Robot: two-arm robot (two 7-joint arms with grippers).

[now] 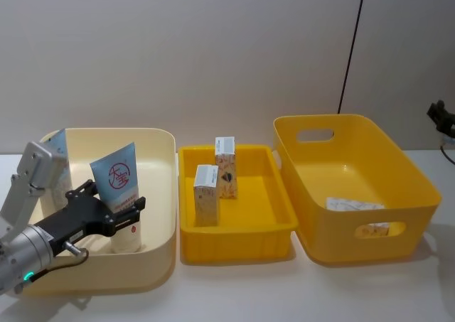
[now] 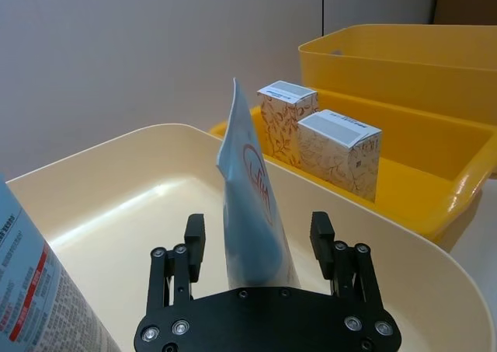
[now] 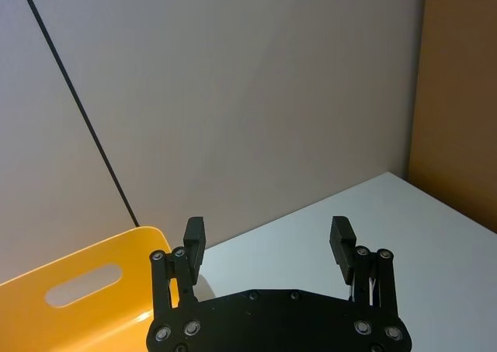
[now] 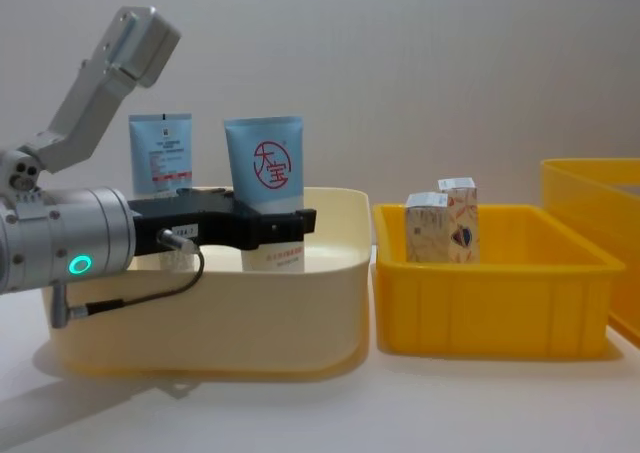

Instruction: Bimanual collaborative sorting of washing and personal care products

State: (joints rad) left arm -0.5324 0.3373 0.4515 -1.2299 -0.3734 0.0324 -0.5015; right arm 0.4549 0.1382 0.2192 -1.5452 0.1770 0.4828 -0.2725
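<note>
Closely, the wrist view shows left pincer (image 2: 258, 229) agape astride tube (image 2: 247, 165); right pincer (image 3: 268, 231) agape

Three bins line the table (image 1: 234, 293). The left bin (image 1: 162, 194) holds the wider tube (image 1: 119, 183) in its right half, between the left gripper's (image 2: 258, 229) fingers, and the narrower tube (image 1: 60, 146) near its back left corner. In the middle bin's (image 1: 263, 194) left half the front carton (image 1: 205, 194) stands before the rear carton (image 1: 225, 167). A flat pack (image 1: 352, 205) lies by the right bin's (image 1: 341, 169) front wall.

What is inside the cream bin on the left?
The cream bin holds two upright squeeze tubes: the wider tube, between the open fingers of the left gripper, and a narrower tube farther left, its base covered.
</note>
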